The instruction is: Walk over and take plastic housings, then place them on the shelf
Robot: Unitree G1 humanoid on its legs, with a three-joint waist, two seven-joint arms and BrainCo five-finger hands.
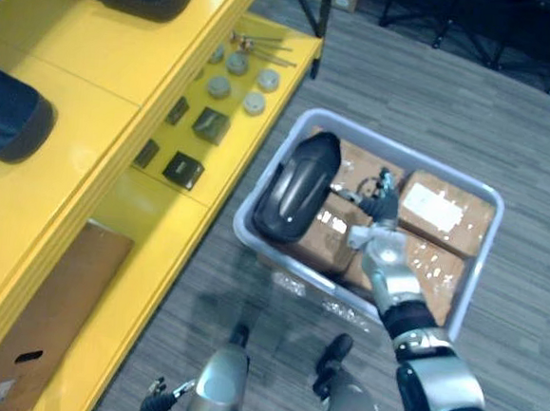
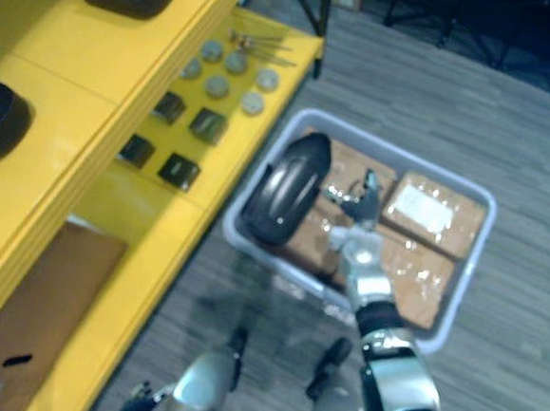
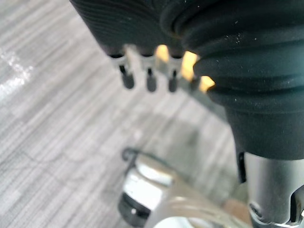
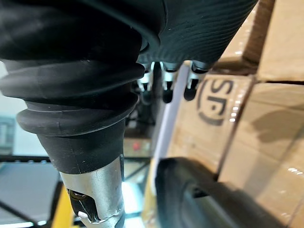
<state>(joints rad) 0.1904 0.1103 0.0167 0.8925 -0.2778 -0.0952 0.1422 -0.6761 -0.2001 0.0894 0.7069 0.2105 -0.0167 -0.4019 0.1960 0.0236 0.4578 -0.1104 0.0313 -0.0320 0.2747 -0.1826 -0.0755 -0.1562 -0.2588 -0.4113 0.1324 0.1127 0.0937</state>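
Eye view: the black housing (image 1: 295, 188) lies on cardboard boxes (image 1: 441, 214) at the bin's (image 1: 486, 195) end nearest the yellow shelf (image 1: 124, 70); my right hand (image 1: 381, 212) is over the bin just beside it, fingers loose and empty; left wrist view: my left hand (image 3: 149, 81) hangs relaxed over the floor, outside the bin; right wrist view: the shell looks smooth and hard, so probably light, stiff and slippery; I'd clasp its rim

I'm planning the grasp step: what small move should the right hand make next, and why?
Probably shift the right hand leftward toward the black curved plastic housing and close on it. The housing leans on the rim of the pale grey plastic bin, atop brown cardboard boxes; the open hand hovers beside it, seemingly apart, holding nothing.
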